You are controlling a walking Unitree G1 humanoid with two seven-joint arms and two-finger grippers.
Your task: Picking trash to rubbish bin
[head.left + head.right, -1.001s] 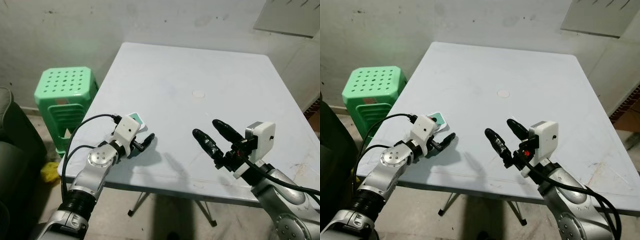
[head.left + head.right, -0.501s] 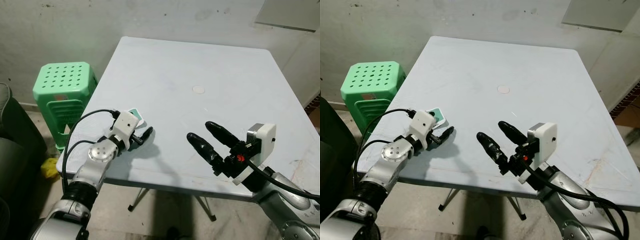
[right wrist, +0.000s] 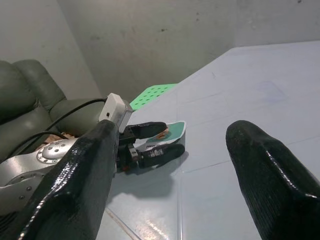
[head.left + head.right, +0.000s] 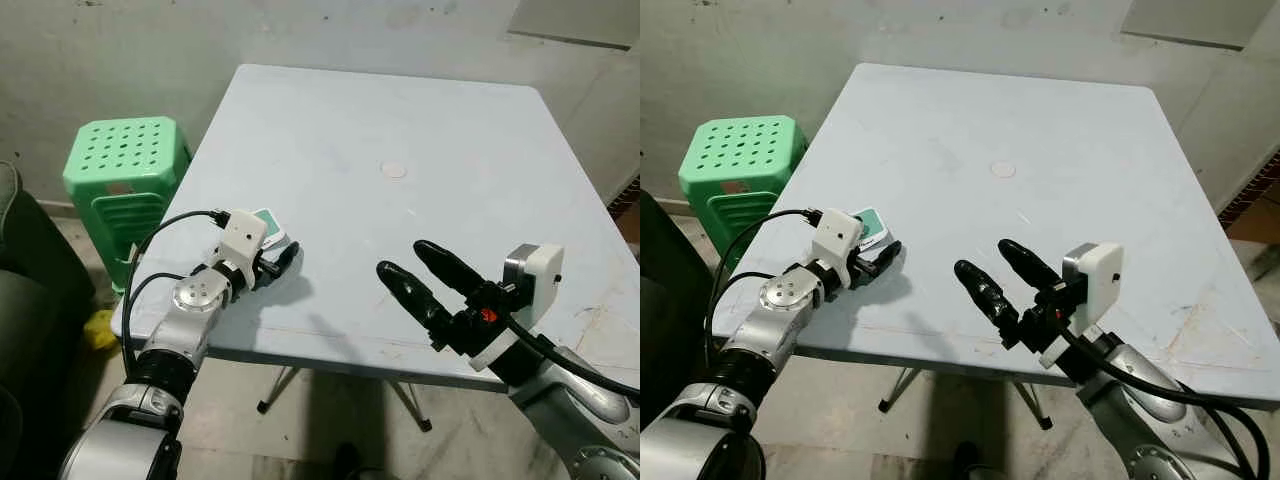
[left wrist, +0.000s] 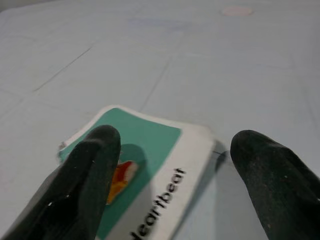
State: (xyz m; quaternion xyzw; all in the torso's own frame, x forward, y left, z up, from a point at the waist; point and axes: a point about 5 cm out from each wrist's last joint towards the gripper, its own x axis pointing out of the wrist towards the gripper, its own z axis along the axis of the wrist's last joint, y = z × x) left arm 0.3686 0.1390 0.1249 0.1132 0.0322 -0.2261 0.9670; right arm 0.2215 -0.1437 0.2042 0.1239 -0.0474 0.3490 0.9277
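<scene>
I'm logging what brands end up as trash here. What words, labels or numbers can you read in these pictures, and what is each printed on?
"eartbeat": on the white strip of the green-and-white packet lying on the table, between the left gripper's open fingers; the word's start is cut off at the picture's edge.
A red-and-orange mark on the packet's green part, partly behind a finger: not readable.
No other readable text; print on the packet in the head views is too small.

The left arm reached forward and low, its pincer [image 4: 277,258] held near the front left with the two black fingers [image 5: 90,170] spread apart. The right arm was bent in from the right, wrist raised, its pincer [image 4: 418,273] pointing up and leftward with both long fingers [image 3: 265,175] parted wide.
</scene>
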